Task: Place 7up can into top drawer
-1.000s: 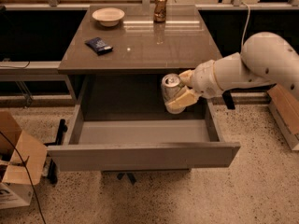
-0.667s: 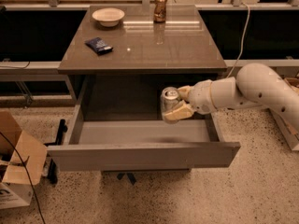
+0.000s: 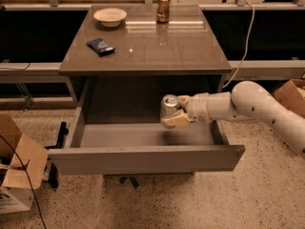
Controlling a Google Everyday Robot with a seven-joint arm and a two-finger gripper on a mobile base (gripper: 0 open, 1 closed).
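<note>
Grey drawer open; gripper above its right half, jaws opening around upright can, letting it go.

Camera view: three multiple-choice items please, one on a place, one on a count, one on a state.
1. Where is the 7up can? A on the floor; B over the open drawer; C in a cardboard box.
2. How many cans show? A one; B two; C three.
3. The end effector, over the drawer, is: A open and empty; B out of view; C opening around the 7up can.
Key: B, it is over the drawer's floor; B, the 7up can plus a brown can on the table; C, its fingers are letting go of the can's sides.
</note>
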